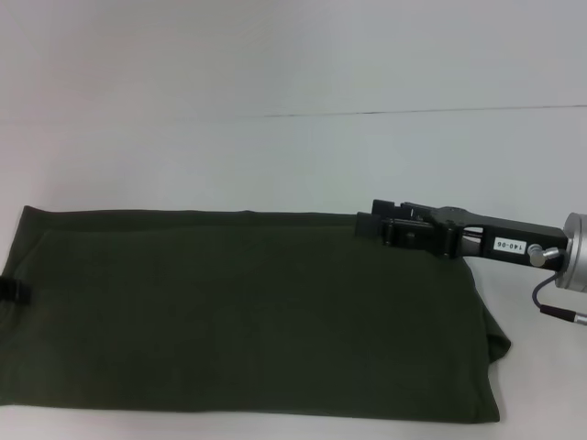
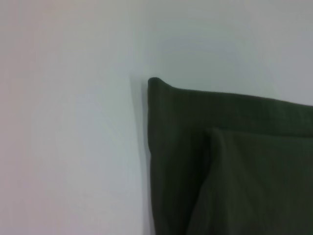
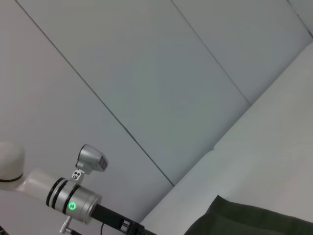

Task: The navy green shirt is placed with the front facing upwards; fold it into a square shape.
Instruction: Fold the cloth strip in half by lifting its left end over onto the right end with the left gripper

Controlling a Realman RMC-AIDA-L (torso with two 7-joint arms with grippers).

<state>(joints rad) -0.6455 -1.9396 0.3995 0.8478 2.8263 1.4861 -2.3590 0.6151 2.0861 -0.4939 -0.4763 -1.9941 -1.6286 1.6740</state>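
Folding looks partway done: the navy green shirt lies flat on the white bench as a long wide band, its lettering not in view, with the left pincer's black tip at its left edge. You have the right pincer reaching in from the right, low over the shirt's far edge towards its right end; whether it is released or clenched on the cloth, you cannot tell from here. The left pincer only just shows in the head view; its wrist camera looks down on a folded corner of the shirt, and the right wrist view catches the left arm farther off. Your next move probably calls for carrying one short end across to the other, both corners lifted evenly so the layers beneath do not slide. Nothing else on the bench stands in the way; the loose bulge at the right end may bunch.
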